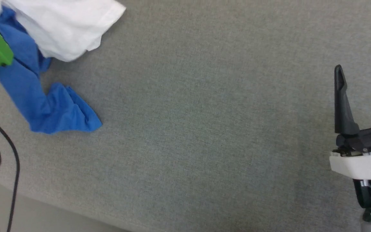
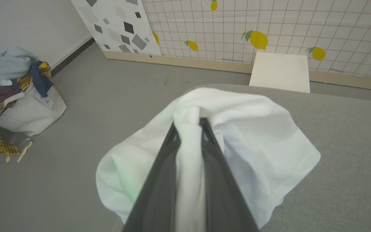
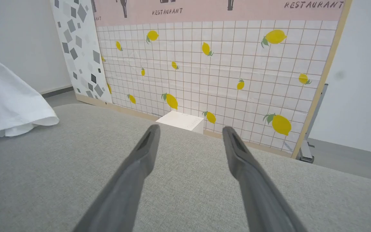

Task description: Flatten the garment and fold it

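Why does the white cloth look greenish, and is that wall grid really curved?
Left wrist view: the garment has a pale green cast beside the left fingers, perhaps reflected colour. Right wrist view: the tiled wall bows from the wide lens; the right fingers are blurred.

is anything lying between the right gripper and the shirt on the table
Nothing visible does. Bare grey table surface lies between the open right gripper and the garment, which the left gripper pinches.
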